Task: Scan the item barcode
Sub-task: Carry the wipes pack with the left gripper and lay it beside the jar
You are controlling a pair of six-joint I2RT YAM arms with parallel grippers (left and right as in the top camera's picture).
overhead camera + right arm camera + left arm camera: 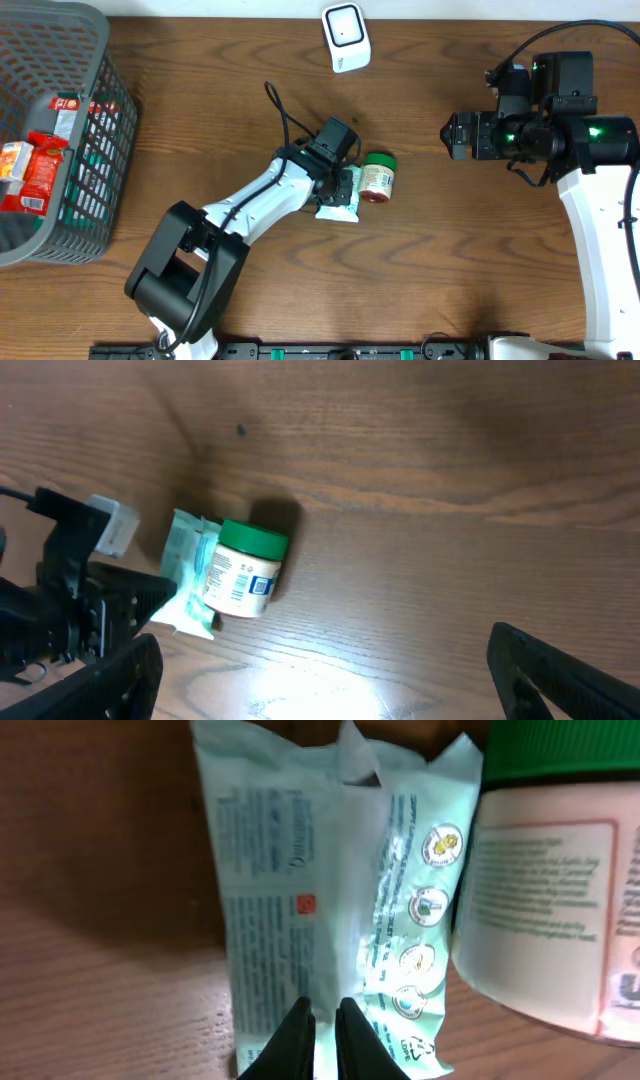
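Note:
A pale green plastic packet [340, 200] lies on the wooden table at the centre, printed side up, and fills the left wrist view [330, 890]. My left gripper [343, 187] [322, 1022] is shut on the packet's near edge, with a thin fold of film between its black fingertips. A small jar with a green lid [378, 178] [560, 890] [245, 570] lies on its side against the packet's right edge. My right gripper [455, 135] [330, 680] hangs open above bare table to the right, nothing between its fingers. A white barcode scanner [346, 37] stands at the back.
A grey mesh basket [95, 130] with several red and green packets sits at the far left. The left arm's cable loops above the table behind the packet [280, 115].

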